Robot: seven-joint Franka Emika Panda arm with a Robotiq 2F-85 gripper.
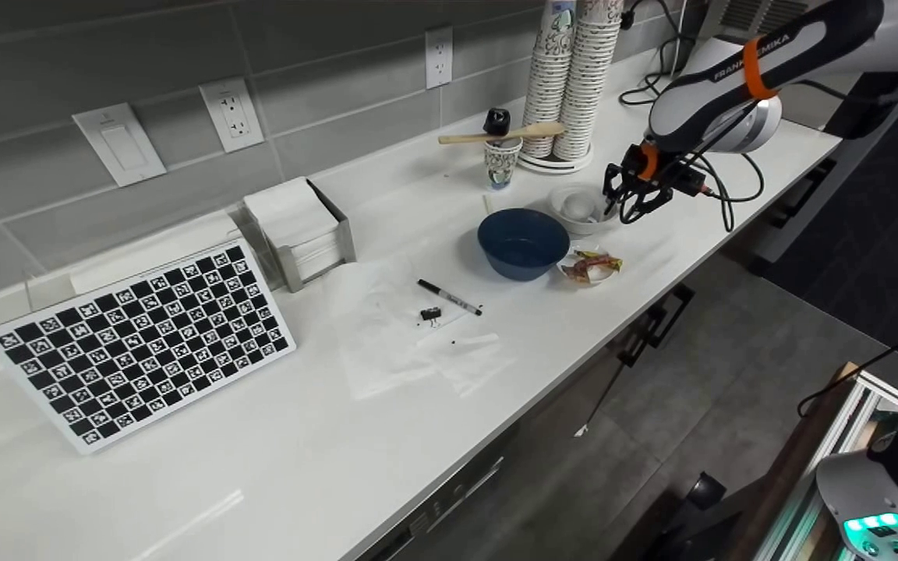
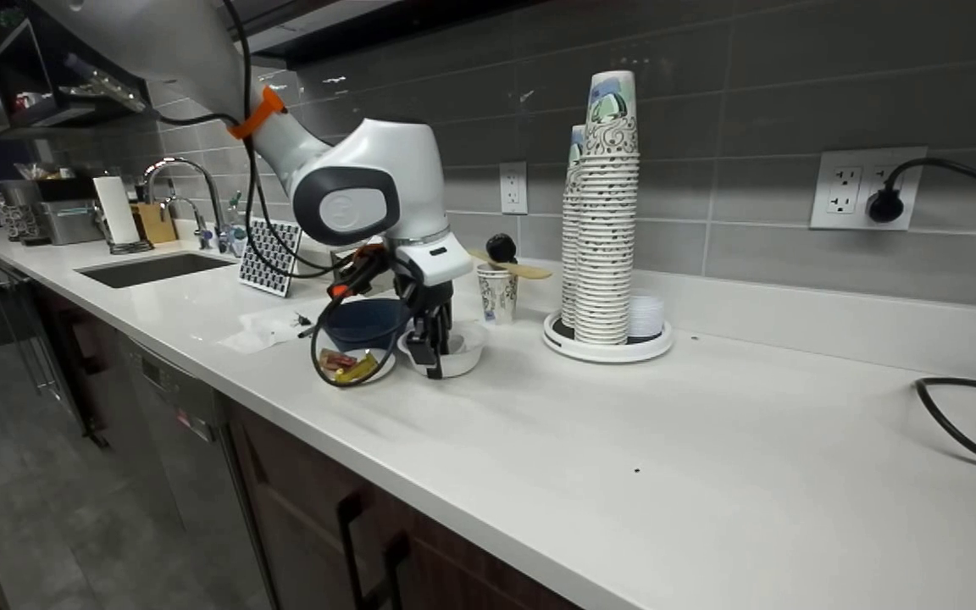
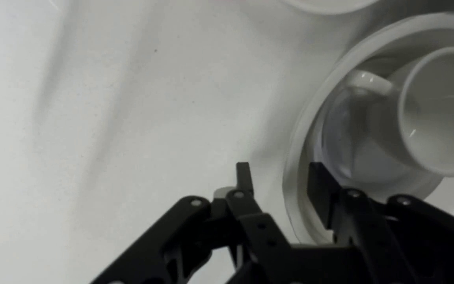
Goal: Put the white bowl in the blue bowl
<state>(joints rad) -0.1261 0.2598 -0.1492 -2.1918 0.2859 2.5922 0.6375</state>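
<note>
The white bowl [image 1: 585, 228] stands on the counter beside the blue bowl, with a white mug [image 3: 386, 118] lying tilted in it. The white bowl also shows in an exterior view [image 2: 464, 363] and at the right of the wrist view [image 3: 292, 169]. The blue bowl [image 1: 523, 245] looks empty; in an exterior view [image 2: 361, 320] it is partly behind the arm's cable. My gripper [image 3: 282, 173] is open at the white bowl's near rim. One finger is outside the rim, the other over its inside, with gaps to the rim. The gripper shows in both exterior views [image 1: 627, 204] [image 2: 430, 360].
A small white dish [image 1: 611, 273] with wrapped sweets sits close in front of both bowls. A patterned cup [image 1: 500, 167] bears a wooden spoon. Tall cup stacks [image 2: 607, 246] stand on a round tray behind. A marker [image 1: 449, 297] and clear wrap lie nearby.
</note>
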